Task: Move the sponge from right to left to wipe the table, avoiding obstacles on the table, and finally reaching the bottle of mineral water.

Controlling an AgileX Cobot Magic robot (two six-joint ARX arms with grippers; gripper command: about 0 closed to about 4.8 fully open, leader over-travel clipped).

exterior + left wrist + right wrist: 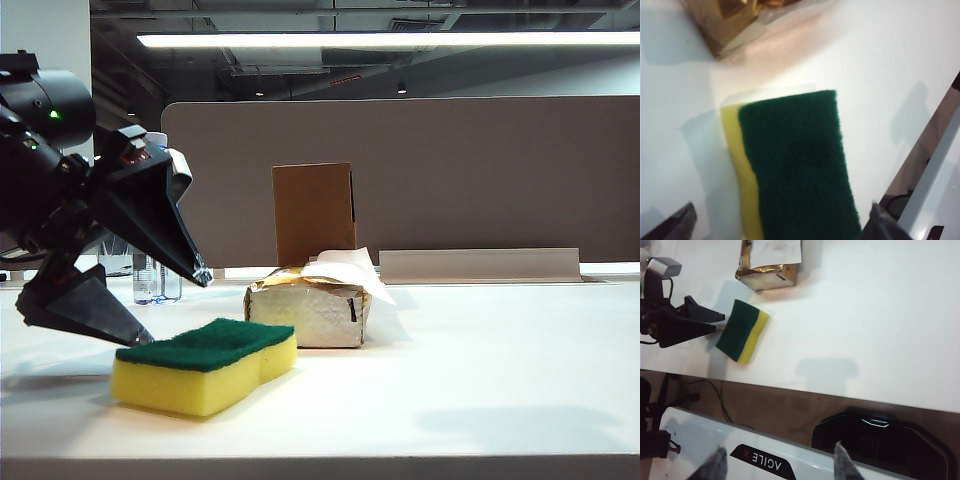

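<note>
The left gripper (170, 305) hangs low on the left of the exterior view, jaws spread wide and pointing down to the right. The right gripper (777, 462), apparently part open, shows only its fingertips (715, 465)

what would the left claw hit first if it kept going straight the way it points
Probably the sponge: the open left claw points at its near end, its fingers to either side. Beyond it sits the tissue pack.
</note>
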